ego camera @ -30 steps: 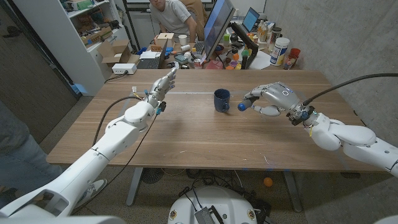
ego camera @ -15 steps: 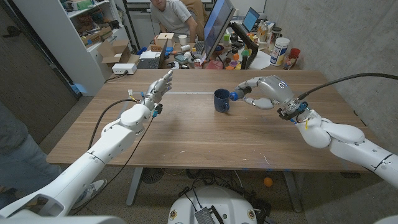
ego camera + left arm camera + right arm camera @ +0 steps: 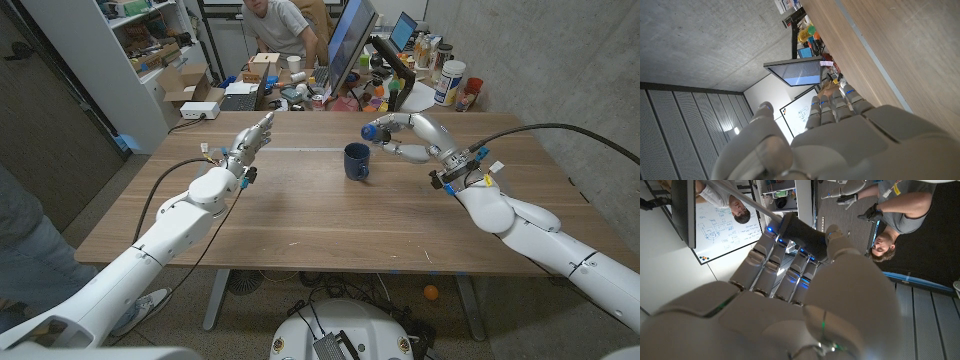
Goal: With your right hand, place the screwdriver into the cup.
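Screwdriver, gripped in the right robot hand, has risen from beside the cup to above it; insertion pending.

Lighting: even, bright indoor light; head view sharp.
Detail: soft faint shadows on the wooden table; wide-angle bending at frame edges; both wrist views blur the near hand surfaces, lower frame; right wrist view dimmer.
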You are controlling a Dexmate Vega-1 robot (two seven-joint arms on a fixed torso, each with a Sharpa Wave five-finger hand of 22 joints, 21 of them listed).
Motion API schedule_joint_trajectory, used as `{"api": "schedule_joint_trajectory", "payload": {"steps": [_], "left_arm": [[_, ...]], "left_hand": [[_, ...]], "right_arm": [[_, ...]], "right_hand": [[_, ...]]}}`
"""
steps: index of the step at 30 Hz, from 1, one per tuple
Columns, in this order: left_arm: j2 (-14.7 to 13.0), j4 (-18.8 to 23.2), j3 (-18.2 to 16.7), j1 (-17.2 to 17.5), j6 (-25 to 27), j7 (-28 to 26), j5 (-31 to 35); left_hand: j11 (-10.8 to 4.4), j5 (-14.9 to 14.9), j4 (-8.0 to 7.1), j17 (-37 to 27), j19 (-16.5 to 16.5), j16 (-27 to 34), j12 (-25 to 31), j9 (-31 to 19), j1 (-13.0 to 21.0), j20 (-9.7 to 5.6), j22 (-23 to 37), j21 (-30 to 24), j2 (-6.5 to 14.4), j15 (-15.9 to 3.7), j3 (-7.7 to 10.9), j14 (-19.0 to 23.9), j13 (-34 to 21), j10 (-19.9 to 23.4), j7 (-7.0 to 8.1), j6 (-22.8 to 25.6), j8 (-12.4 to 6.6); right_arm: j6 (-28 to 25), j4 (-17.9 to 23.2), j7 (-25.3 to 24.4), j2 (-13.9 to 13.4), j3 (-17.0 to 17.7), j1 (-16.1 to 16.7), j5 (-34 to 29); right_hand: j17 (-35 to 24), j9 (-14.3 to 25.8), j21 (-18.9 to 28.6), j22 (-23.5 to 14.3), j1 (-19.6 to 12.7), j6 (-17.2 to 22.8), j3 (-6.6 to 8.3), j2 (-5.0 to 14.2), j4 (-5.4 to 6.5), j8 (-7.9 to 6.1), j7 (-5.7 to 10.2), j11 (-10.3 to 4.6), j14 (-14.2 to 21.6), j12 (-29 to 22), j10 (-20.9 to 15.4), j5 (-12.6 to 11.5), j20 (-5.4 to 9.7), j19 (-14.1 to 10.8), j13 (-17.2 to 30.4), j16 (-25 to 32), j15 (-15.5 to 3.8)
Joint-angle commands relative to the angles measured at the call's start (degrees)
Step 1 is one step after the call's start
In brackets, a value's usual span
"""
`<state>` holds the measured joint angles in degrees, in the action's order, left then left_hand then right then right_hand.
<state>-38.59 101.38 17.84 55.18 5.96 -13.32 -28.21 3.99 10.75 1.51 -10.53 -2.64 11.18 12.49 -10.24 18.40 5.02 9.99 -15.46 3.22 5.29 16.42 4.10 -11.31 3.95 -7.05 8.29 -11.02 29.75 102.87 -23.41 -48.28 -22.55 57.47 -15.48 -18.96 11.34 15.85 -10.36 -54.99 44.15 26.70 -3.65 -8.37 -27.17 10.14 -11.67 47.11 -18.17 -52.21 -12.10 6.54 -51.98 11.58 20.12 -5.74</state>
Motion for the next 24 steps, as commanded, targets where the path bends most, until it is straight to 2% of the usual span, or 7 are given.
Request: {"api": "schedule_joint_trajectory", "payload": {"steps": [1,11,24], "left_arm": [[-0.5,0.0,-0.5,0.9,-0.5,0.5,-0.3],[-0.4,-0.5,-0.6,1.3,-1.0,0.7,-0.6],[-1.5,1.3,-0.6,1.1,0.0,-0.2,1.3]], "left_hand": [[0.16,-0.2,0.30,-0.2,0.0,-0.1,-0.1,-0.2,0.1,0.31,0.2,0.1,0.4,0.33,0.13,0.0,-0.2,0.6,0.03,0.5,0.10],[0.23,-0.2,0.38,-0.2,0.0,-0.1,-0.1,-0.2,0.1,0.30,0.2,0.3,0.4,0.34,0.14,0.0,-0.2,0.6,0.10,0.5,0.09],[0.24,-0.2,0.49,-0.2,0.0,-0.1,-0.2,-0.2,0.1,0.31,0.3,0.5,0.5,0.36,0.15,0.0,-0.2,0.5,0.12,0.5,0.10]], "right_arm": [[0.9,-1.2,4.8,5.8,-1.1,-2.0,6.2],[1.5,-2.7,6.5,8.5,-1.7,-3.9,8.0],[3.6,-6.6,6.3,12.3,-3.3,-6.8,7.5]], "right_hand": [[-0.2,0.3,0.1,0.0,-6.2,12.6,-0.32,6.57,0.06,-0.42,-1.14,0.12,0.8,0.4,-0.7,-0.1,-0.04,-0.5,0.2,0.3,-6.40],[-0.2,0.3,0.1,0.0,-6.4,12.6,-0.61,6.76,0.03,-0.37,-1.25,0.49,1.0,0.7,-0.9,0.1,0.00,-0.6,0.2,0.1,-6.36],[-0.1,0.3,0.1,0.0,-6.6,12.6,-0.84,6.89,-0.05,-0.30,-1.34,0.12,1.2,1.0,-1.0,0.2,-0.08,-0.8,0.2,-0.1,-6.40]]}}
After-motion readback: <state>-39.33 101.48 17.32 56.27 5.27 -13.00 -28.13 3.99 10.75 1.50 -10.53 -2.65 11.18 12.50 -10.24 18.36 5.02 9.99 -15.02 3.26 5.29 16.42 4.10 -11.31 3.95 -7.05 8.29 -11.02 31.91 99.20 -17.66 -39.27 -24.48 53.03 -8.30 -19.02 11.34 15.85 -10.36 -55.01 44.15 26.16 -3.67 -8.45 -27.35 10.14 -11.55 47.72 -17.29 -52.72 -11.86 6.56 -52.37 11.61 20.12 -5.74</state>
